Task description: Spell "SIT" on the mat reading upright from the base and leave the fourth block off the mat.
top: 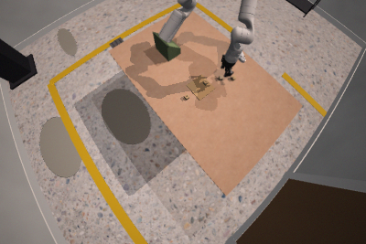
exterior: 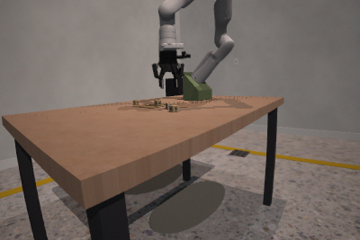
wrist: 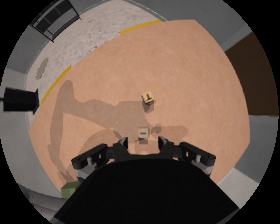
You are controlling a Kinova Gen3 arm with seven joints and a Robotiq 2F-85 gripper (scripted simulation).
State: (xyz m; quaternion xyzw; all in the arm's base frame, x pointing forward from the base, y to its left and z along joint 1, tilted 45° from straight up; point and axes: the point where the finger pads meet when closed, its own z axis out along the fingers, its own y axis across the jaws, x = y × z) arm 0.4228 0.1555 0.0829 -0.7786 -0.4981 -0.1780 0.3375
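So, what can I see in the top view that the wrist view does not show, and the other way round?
Only the top view shows the whole table and the mat. Only the wrist view shows a block lying between the part-open fingers, with no contact visible. Both show the gripper above the table and another block farther off.

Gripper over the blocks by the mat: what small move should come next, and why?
Probably a short straight descent. The gripper hangs above the table, part open and holding nothing, and the wrist view shows a block lying between its fingers. Lowering would bring the fingers beside that block before closing.
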